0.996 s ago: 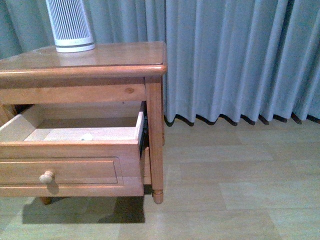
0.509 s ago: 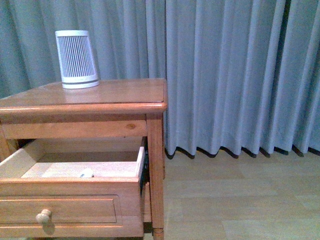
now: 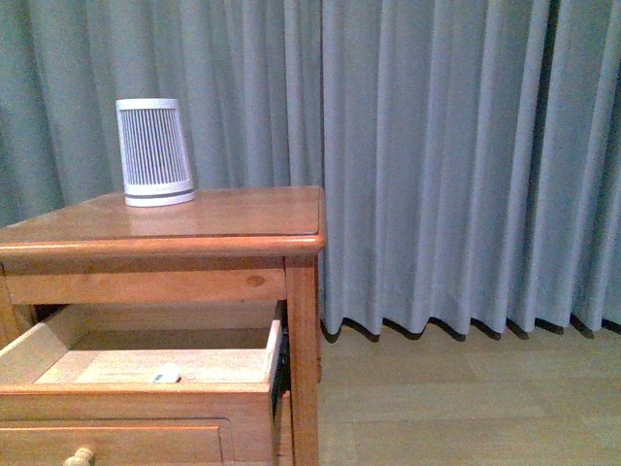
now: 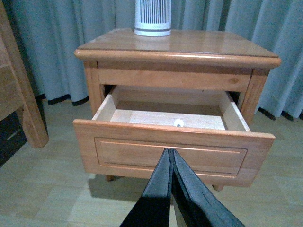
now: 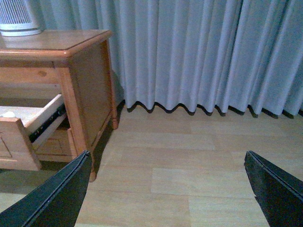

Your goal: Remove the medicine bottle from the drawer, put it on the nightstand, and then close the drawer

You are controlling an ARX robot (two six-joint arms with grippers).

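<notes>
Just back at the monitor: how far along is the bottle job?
Done: the orange-brown wooden upper drawer stands open. In hand: nothing; the tiny white plastic medicine bottle lies inside, the left gripper shut facing the drawer front, the right gripper open, empty. Left: lift bottle onto the wooden nightstand top, close the drawer.

The nightstand [image 3: 223,209] is orange-brown wood with a glossy varnish. Its top mirrors the ribbed cylinder [image 3: 153,150] standing on it, which is white, plastic-looking and finely grooved. The drawer [image 4: 123,151] front has the same shine, but its inside is pale, matt bare wood. The medicine bottle [image 4: 178,123] in it looks like smooth white plastic. Behind the nightstand hangs a matt blue-grey cloth curtain [image 3: 437,165]. The floor [image 3: 466,408] beneath is pale wood-look planking with a faint sheen. The left gripper [image 4: 169,151] and right gripper [image 5: 167,153] have matt black fingers.
</notes>
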